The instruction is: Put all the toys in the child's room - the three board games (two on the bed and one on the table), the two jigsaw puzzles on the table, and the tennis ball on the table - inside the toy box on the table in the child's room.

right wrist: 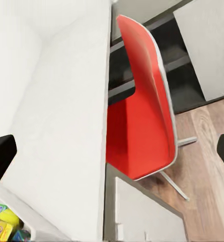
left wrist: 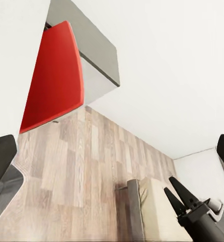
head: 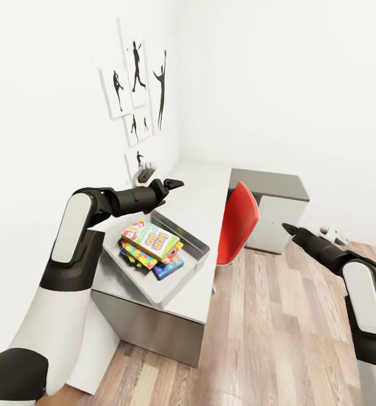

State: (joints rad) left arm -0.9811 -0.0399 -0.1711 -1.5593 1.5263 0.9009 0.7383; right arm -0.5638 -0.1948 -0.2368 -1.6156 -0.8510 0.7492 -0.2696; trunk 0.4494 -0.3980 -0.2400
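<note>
Where one toy box [head: 194, 246] sits—several games (stacked) [head: 151, 239] inside.

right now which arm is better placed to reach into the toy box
Left. Its hand hovers over the table beside the toy box, which already holds board games. The right hand hangs over the floor past the red chair.

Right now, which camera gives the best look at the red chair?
The right wrist view: the red chair shows close up, from backrest down to its metal legs, tucked against the table. The head view shows its back beside the table; the left wrist view shows the shell broadside.
</note>
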